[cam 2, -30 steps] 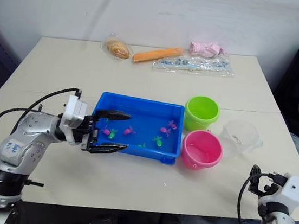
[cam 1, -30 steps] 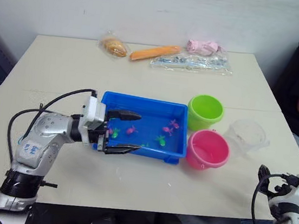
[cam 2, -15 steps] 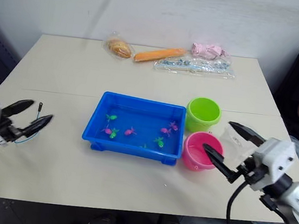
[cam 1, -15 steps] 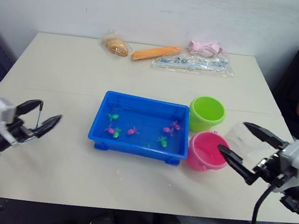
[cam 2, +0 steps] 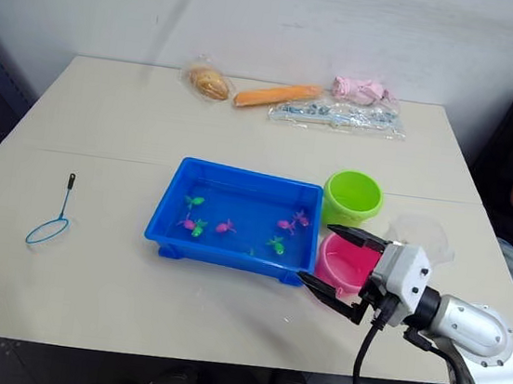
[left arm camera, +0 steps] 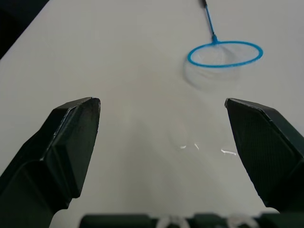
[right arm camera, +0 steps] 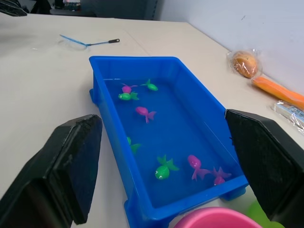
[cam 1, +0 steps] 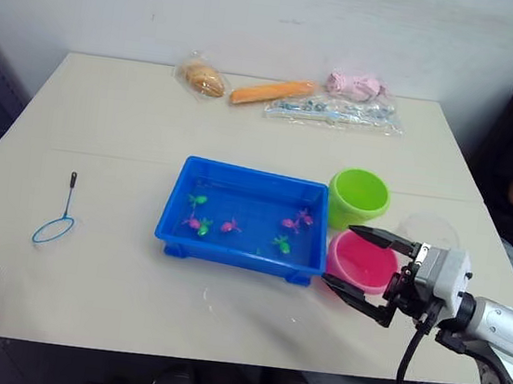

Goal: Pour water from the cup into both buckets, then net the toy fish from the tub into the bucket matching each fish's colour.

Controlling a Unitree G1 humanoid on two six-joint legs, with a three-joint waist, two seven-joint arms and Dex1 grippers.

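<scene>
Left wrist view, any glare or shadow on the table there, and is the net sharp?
Left wrist view: small bright glints on the table between the open fingers; the net throws a soft grey shadow beside its hoop; the hoop looks slightly soft, the fingers sharper.

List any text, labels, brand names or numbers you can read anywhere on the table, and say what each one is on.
No readable text in any view.
The blue tub, green bucket, pink bucket and net carry no visible markings.
The clear packet at the far edge of the table may have print, but it is too small to read.
</scene>
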